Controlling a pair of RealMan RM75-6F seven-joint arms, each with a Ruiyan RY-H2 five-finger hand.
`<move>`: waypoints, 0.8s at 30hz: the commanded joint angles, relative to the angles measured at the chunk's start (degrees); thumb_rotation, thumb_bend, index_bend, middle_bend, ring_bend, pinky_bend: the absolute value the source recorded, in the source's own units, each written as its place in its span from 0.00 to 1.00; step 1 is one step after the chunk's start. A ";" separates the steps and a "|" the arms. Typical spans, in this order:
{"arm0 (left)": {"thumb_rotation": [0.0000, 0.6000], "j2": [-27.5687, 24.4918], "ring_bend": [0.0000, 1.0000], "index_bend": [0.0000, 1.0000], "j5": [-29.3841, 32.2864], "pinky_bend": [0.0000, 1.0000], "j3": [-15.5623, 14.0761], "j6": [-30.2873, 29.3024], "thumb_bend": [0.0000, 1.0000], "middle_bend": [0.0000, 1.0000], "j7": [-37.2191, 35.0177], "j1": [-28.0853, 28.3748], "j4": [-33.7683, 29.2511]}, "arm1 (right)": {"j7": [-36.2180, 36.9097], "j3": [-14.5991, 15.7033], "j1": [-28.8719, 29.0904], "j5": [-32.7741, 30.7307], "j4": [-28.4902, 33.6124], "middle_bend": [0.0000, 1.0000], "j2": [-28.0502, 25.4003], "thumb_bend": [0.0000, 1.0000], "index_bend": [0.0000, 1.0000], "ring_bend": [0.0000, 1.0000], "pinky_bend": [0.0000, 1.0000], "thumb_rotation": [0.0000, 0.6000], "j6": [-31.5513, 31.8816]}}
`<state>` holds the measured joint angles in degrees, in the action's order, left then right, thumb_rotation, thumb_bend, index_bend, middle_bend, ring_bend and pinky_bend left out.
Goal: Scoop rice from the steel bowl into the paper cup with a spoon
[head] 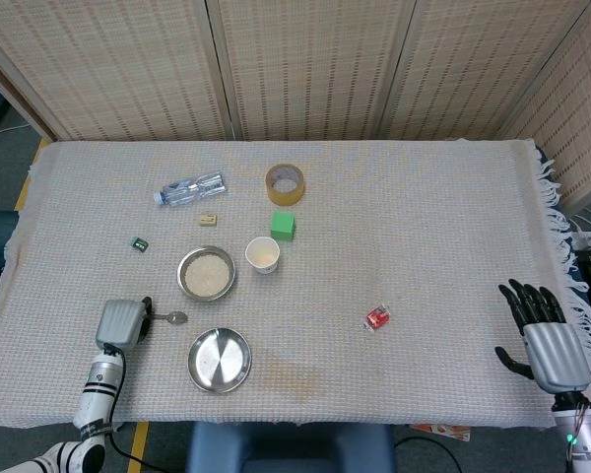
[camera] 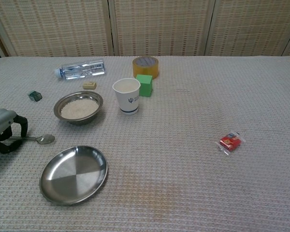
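Task state: early, no transfer visible. The steel bowl holds a level bed of rice and sits on the cloth-covered counter; taking this bowl as landmark, the paper cup stands upright just beside it on the side toward the robot's right, apart from it. The cup's interior looks pale in the head view, but I cannot tell whether any rice is in it. The spoon lies flat on the counter on the robot's side of the bowl and toward its left, bowl end empty and pointing toward the empty steel plate, which is nearer the robot than the rice bowl. The left hand is at the handle end of the spoon, dark fingers curled down around it; the handle appears pinched, though the contact is partly hidden by the hand's casing, and the spoon is not lifted. The right hand hovers far from the bowl at the opposite counter edge, fingers spread, holding nothing. Judgement: grasp is in hand at best; lifting, dipping into the rice, carrying and tipping into the cup all remain.
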<state>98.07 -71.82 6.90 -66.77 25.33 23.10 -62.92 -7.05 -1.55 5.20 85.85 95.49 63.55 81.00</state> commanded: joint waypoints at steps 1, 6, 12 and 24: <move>1.00 -0.18 1.00 0.51 -0.21 1.00 -0.12 -0.22 0.41 1.00 -0.18 -0.05 -0.27 | -0.05 0.02 0.03 -0.01 0.04 0.00 -0.01 0.15 0.00 0.00 0.00 1.00 -0.06; 1.00 -0.85 1.00 0.52 -0.60 1.00 -0.27 -0.94 0.41 1.00 -0.46 -0.28 -1.15 | -0.10 0.09 0.09 -0.01 0.04 0.00 -0.01 0.15 0.00 0.00 0.00 1.00 -0.23; 1.00 -1.95 1.00 0.54 -0.86 1.00 -0.10 -1.96 0.41 1.00 -0.49 -0.51 -2.61 | -0.13 0.18 0.12 0.10 0.12 0.00 -0.08 0.15 0.00 0.00 0.00 1.00 -0.28; 1.00 -5.35 1.00 0.56 -0.79 1.00 2.27 -6.51 0.42 1.00 8.44 0.47 -7.65 | -0.29 0.70 -0.02 1.29 0.53 0.00 -0.19 0.15 0.00 0.00 0.00 1.00 0.16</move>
<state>93.07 -72.48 8.36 -71.82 30.92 22.94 -70.16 -7.29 -0.92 5.20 87.01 95.96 63.37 81.10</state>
